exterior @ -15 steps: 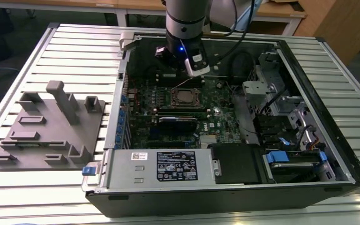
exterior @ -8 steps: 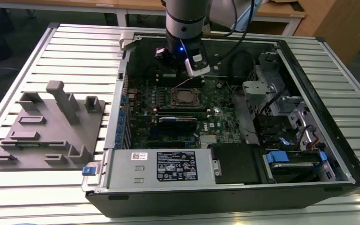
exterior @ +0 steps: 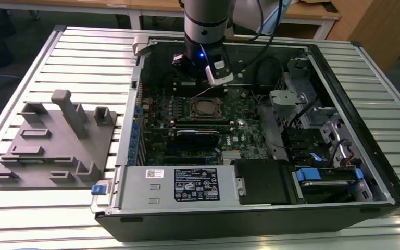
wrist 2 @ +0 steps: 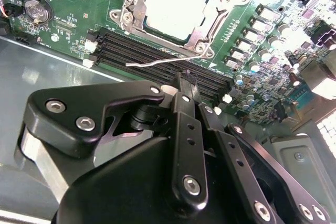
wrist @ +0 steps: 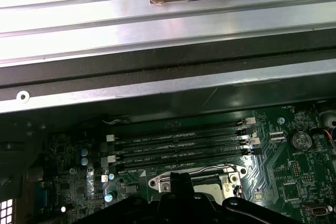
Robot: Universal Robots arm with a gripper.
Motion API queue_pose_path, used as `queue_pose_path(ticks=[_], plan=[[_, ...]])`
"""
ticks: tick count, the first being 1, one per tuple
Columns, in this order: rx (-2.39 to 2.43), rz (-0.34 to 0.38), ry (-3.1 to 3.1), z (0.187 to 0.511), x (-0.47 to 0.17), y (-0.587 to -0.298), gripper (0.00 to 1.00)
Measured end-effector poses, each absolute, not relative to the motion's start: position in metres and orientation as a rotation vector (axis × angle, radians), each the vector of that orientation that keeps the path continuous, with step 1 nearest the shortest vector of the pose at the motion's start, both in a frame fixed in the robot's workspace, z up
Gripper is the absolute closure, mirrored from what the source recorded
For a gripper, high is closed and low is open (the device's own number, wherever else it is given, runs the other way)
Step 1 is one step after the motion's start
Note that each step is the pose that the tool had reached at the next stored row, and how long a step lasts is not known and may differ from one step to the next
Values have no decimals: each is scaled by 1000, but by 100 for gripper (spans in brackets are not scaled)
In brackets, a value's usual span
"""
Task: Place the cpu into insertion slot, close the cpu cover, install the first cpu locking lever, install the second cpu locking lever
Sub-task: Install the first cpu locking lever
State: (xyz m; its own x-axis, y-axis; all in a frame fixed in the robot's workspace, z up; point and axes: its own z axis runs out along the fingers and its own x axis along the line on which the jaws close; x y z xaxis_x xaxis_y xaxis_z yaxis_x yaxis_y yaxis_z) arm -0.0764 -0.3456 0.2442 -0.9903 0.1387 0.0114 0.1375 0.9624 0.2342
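**Cover down, lever loose**

The dull silver square cpu (wrist 2: 176,6) sits in the dark-rimmed insertion slot (exterior: 207,108), under the dark-grey windowed cpu cover (wrist 2: 223,3). My black gripper (wrist 2: 181,83), clenched on nothing, hovers at the slot's 12 o'clock in the exterior view. I'd press the thin wire lever (wrist 2: 157,62) squarely, minding the black memory slots (wrist: 178,148) between. A long black card (exterior: 198,136) lies at 6.

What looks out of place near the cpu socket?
One thin lever sticks out free over the memory slots instead of lying tucked beside the cover. The cpu sits flat in the cover's window. Nothing else looks askew or damaged.
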Motion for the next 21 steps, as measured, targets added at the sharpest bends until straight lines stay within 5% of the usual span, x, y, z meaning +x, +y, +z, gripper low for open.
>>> queue_pose_path(ticks=[21], plan=[[219,370,3107,242,-76,-346,90]])
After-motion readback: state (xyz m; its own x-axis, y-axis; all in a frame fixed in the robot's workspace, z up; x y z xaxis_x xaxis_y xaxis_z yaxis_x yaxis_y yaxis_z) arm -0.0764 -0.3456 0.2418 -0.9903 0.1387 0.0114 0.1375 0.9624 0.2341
